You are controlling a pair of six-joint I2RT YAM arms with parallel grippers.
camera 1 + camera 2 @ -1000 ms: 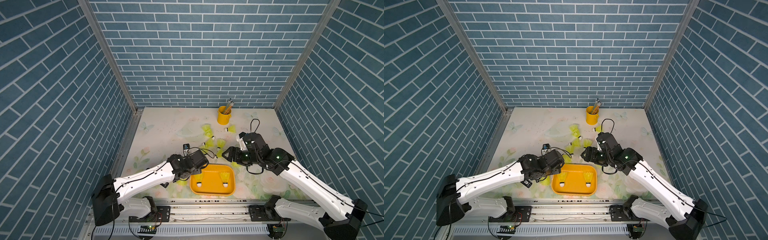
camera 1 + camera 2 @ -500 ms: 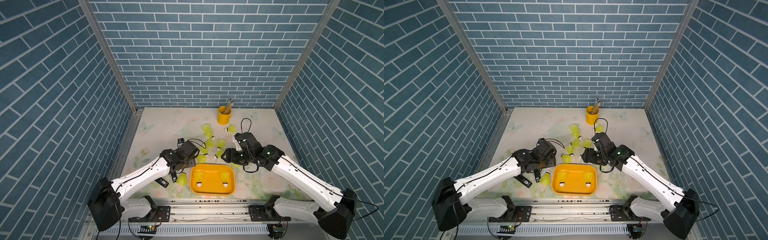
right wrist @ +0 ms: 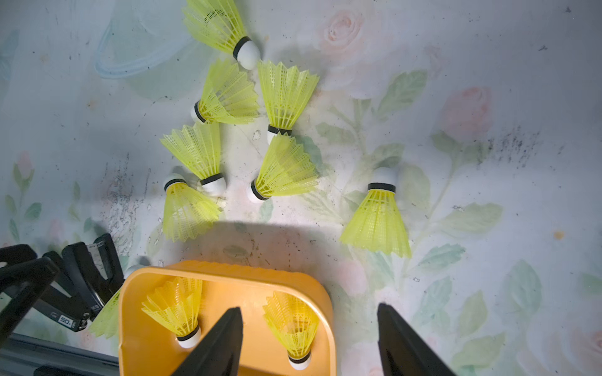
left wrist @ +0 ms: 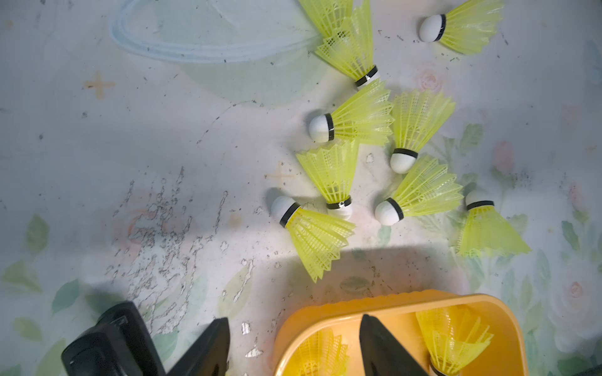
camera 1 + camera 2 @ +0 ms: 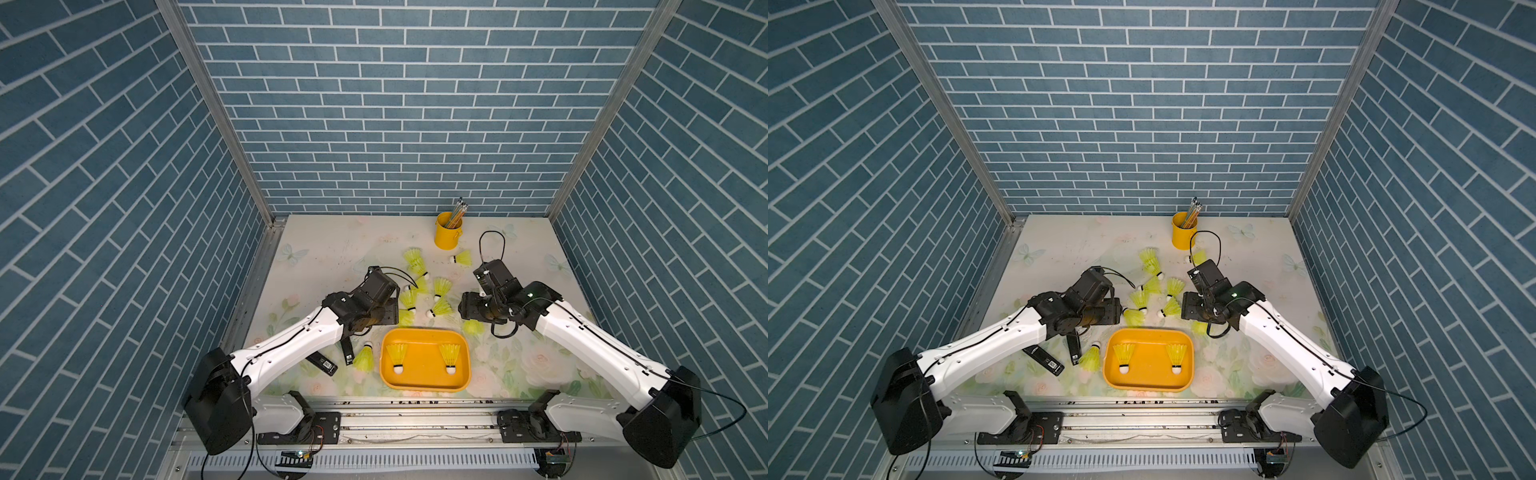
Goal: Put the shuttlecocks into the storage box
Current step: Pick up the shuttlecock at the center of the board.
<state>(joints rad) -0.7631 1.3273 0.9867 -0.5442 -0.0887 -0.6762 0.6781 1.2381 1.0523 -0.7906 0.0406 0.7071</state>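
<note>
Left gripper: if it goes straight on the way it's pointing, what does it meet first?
Probably the nearest loose shuttlecock, lying just beyond the storage box rim. The left gripper is open, with that shuttlecock roughly centred ahead. Depth is unclear: it might touch the table first.

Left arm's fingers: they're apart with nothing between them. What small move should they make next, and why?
Probably a short reach forward and down, so the left fingers straddle the nearest shuttlecock. They stand open and empty, and it lies on its side just outside the storage box, almost straight ahead of them.
</note>
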